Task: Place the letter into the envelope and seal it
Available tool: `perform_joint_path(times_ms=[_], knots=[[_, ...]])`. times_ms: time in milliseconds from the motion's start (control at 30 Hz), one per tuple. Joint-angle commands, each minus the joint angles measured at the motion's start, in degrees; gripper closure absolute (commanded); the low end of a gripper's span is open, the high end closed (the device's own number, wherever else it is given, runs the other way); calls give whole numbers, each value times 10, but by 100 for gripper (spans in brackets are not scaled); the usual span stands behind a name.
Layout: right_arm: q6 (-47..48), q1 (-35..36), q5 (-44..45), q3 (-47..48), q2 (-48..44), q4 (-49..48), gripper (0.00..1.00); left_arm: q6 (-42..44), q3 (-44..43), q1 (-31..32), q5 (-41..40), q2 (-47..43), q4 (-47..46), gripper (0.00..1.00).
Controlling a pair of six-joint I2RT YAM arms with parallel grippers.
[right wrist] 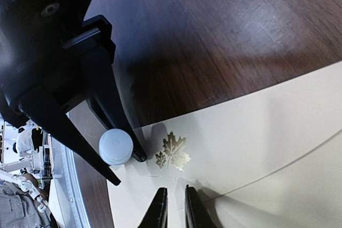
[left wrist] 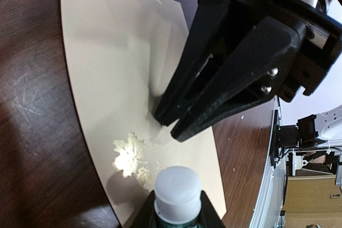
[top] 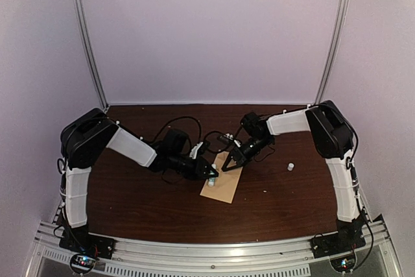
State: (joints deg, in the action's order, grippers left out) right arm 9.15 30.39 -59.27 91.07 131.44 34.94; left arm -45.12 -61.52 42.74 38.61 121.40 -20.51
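Top external view, left to right. Left gripper (top: 213,173): clamped on a white-capped tube (left wrist: 177,188), at the envelope's left edge. Envelope (top: 222,189): tan, flat at mid-tabletop, gold leaf mark (left wrist: 130,158) beside the tube. Right gripper (top: 227,167): fingers almost together, tips down on the envelope; any pinch on paper cannot be told. Small white cylinder (top: 290,167): toward the right edge, well apart.

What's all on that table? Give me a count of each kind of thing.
Robot arms: 2, ending in the left gripper and the right gripper
Tan envelope: 1
white-capped tube, held by the left gripper: 1
small white piece, lying loose: 1
Total: 5
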Motion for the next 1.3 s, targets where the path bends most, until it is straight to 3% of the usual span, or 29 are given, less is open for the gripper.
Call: perform_joint_path(times_ms=[0,1067,1267], knots=[[24,15,28,-29,-4,48,87,13,7,-11,-37,25,21,100],[10,22,45,-42,-4,28,87,22,15,-18,-32,8,11,100],[46,19,-7,-18,-48,60,86,46,6,-19,-12,-33,3,100]])
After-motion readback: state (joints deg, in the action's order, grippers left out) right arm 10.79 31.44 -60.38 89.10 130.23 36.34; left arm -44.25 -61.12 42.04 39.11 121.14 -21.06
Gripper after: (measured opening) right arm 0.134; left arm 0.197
